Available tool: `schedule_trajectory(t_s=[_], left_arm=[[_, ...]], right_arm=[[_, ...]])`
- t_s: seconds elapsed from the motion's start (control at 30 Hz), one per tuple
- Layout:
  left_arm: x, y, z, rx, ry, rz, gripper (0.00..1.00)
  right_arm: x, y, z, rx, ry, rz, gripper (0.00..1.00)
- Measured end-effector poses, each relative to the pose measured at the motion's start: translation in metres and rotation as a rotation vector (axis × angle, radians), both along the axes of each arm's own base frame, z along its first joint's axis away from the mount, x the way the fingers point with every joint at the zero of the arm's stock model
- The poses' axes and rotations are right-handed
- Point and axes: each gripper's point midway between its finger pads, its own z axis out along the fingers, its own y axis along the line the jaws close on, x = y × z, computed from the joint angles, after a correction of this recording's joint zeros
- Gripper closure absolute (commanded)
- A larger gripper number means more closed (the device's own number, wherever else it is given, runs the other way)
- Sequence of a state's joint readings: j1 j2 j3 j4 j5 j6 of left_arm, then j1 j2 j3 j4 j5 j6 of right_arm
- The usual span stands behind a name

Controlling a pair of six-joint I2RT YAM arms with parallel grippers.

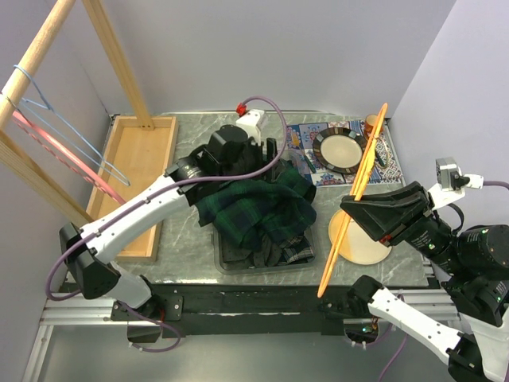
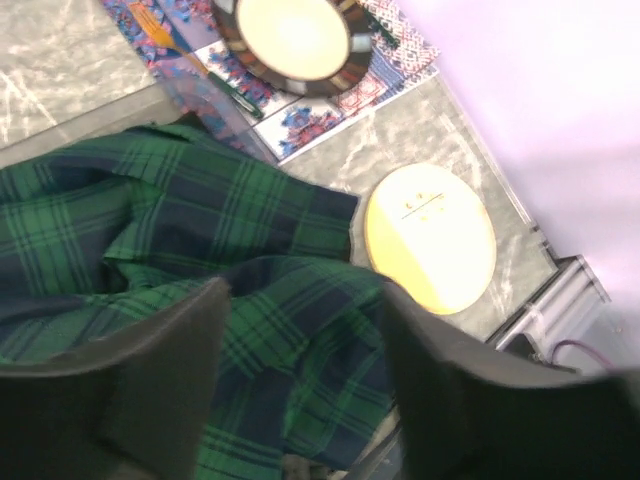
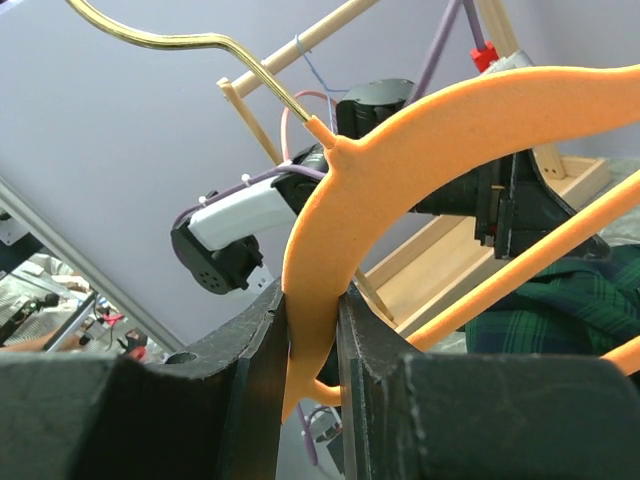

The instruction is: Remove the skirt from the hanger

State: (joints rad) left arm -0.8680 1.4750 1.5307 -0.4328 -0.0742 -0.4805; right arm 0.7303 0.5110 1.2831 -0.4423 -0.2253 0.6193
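Note:
The green and navy plaid skirt (image 1: 258, 205) lies heaped in a grey bin (image 1: 225, 266) at the table's middle, off the hanger. In the left wrist view the skirt (image 2: 240, 300) fills the space below my left gripper (image 2: 305, 375), which is open and empty just above the cloth. My right gripper (image 1: 356, 208) is shut on the orange foam hanger (image 1: 354, 199), holding it upright and bare to the right of the bin. In the right wrist view the hanger (image 3: 400, 130) is pinched between the fingers (image 3: 262, 350), its gold hook pointing up left.
A dark-rimmed plate (image 1: 339, 148) sits on a patterned mat at the back right. A yellow plate (image 1: 362, 239) lies near my right gripper. A wooden tray (image 1: 139, 151) and a wooden rack with blue and pink hangers (image 1: 71, 151) stand at the left.

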Motion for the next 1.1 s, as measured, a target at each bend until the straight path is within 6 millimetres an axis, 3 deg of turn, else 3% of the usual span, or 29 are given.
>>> schedule_trajectory(t_s=[0.07,0.13,0.2,0.3,0.37,0.4,0.57,0.7,0.8,0.87,0.93,1.1], left_arm=[[0.001,-0.001,-0.013,0.015,0.015,0.002,0.46],[0.000,-0.003,-0.040,0.031,0.051,0.002,0.50],[-0.008,-0.002,-0.096,0.079,0.126,0.010,0.55],[-0.030,0.006,-0.204,0.220,0.288,0.032,0.59],[-0.037,0.006,-0.242,0.285,0.351,0.041,0.50],[-0.038,0.002,-0.246,0.295,0.353,0.044,0.44],[-0.029,-0.013,-0.192,0.291,0.268,0.068,0.16],[-0.013,-0.010,-0.128,0.253,0.170,0.118,0.09],[-0.004,0.008,-0.081,0.216,0.093,0.175,0.09],[0.002,0.029,-0.061,0.196,0.073,0.214,0.09],[0.016,0.058,-0.056,0.185,0.077,0.267,0.05],[0.054,0.158,-0.093,0.207,0.174,0.480,0.01]], right_arm=[[0.000,0.000,0.000,0.000,0.000,0.000,1.00],[0.000,0.000,0.000,0.001,0.001,0.000,1.00],[0.001,0.001,-0.001,0.000,0.001,-0.001,1.00],[0.005,0.003,-0.007,-0.009,0.012,-0.005,1.00],[0.007,0.003,-0.010,-0.015,0.021,-0.014,1.00],[0.008,0.003,-0.010,-0.015,0.022,-0.017,1.00],[0.011,0.003,-0.011,-0.015,0.025,-0.030,1.00],[0.016,0.008,-0.021,-0.027,0.045,-0.029,1.00],[0.018,0.010,-0.025,-0.031,0.055,-0.027,1.00],[0.018,0.010,-0.025,-0.027,0.056,-0.025,1.00],[0.018,0.011,-0.024,-0.024,0.054,-0.022,1.00],[0.019,0.014,-0.027,-0.025,0.058,-0.012,1.00]])
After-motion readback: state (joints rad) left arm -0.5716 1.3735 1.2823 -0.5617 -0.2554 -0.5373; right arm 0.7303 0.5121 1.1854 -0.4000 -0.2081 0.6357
